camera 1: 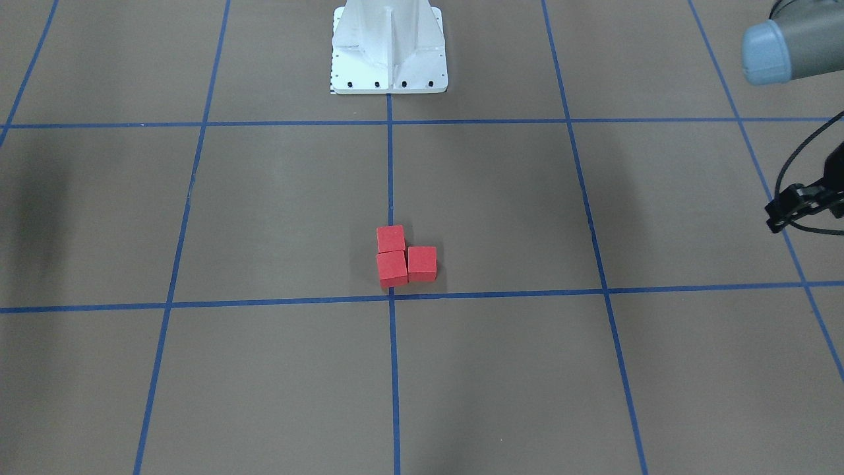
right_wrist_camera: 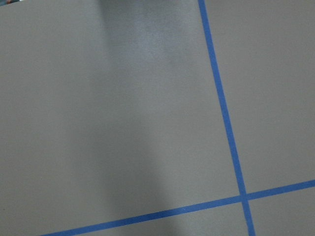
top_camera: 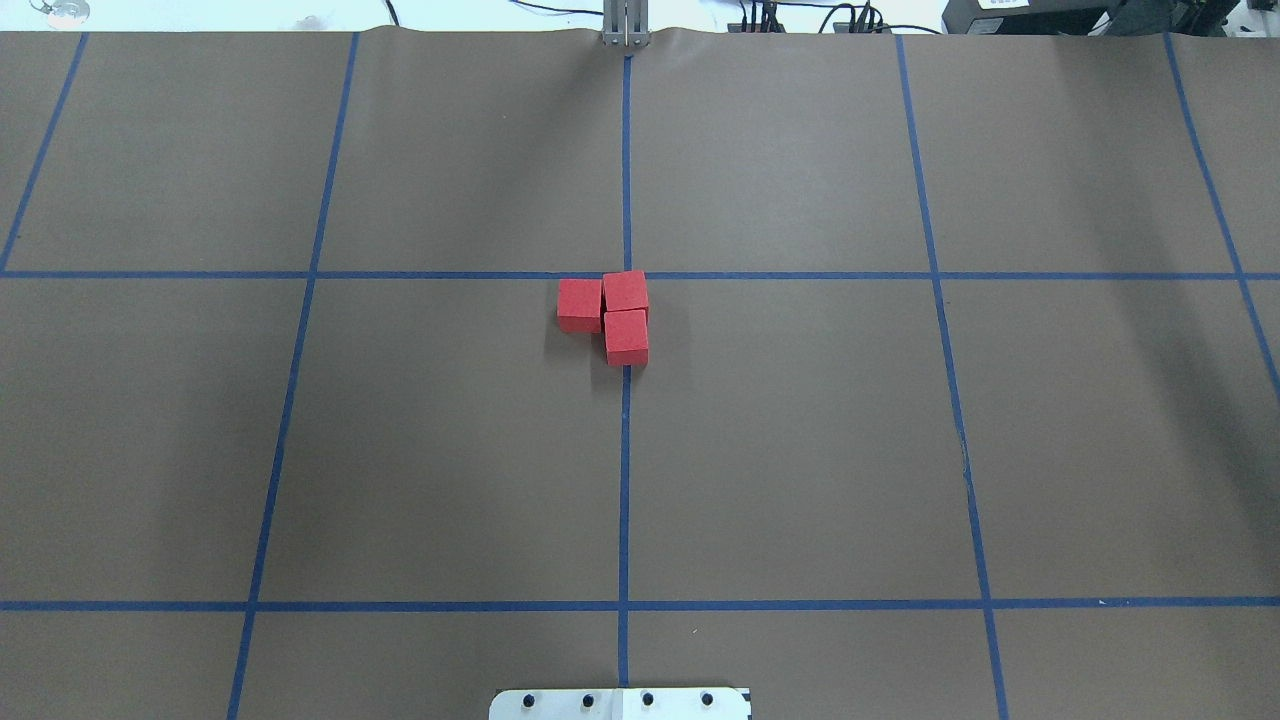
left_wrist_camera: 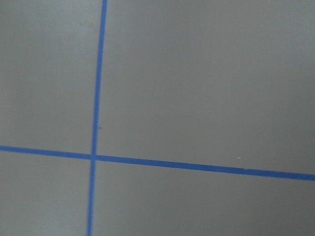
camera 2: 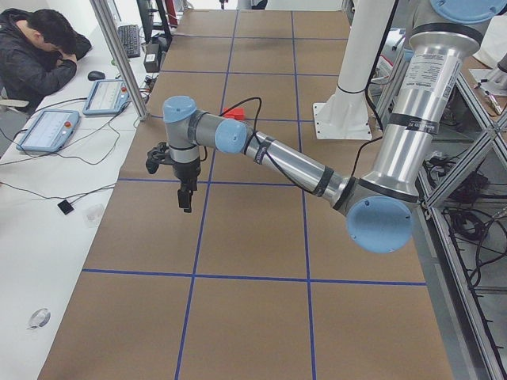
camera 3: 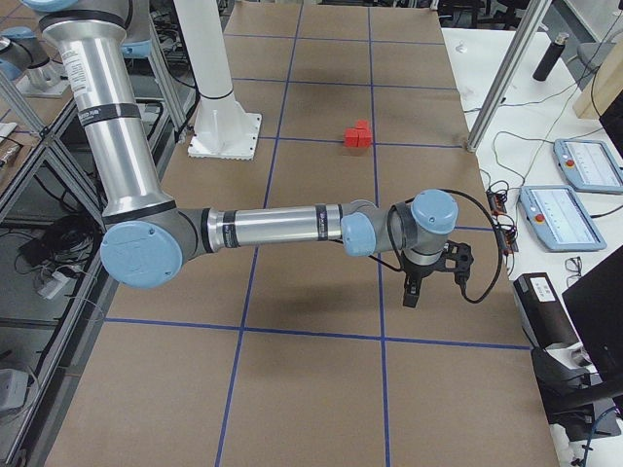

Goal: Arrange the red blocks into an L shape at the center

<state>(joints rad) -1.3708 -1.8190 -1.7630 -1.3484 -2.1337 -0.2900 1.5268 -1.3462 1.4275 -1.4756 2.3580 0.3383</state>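
Three red blocks (top_camera: 626,335) lie touching in an L on the brown gridded surface. The corner block (top_camera: 626,291) sits at the center crossing (top_camera: 626,275); one block (top_camera: 579,303) lies to its left and one nearer the robot. They also show in the front-facing view (camera 1: 392,268). My left gripper (camera 2: 186,198) hangs above the table far from the blocks; I cannot tell whether it is open or shut. Only its black wrist mount (camera 1: 794,204) shows in the front-facing view. My right gripper (camera 3: 411,292) hangs over the other end; I cannot tell its state either. Both wrist views show only bare surface and tape.
The white robot pedestal (camera 1: 389,46) stands behind the blocks, and its foot also shows in the overhead view (top_camera: 620,703). A seated person (camera 2: 40,47) and tablets (camera 2: 47,131) are at a side table. An aluminium post (camera 3: 501,83) stands by the table edge.
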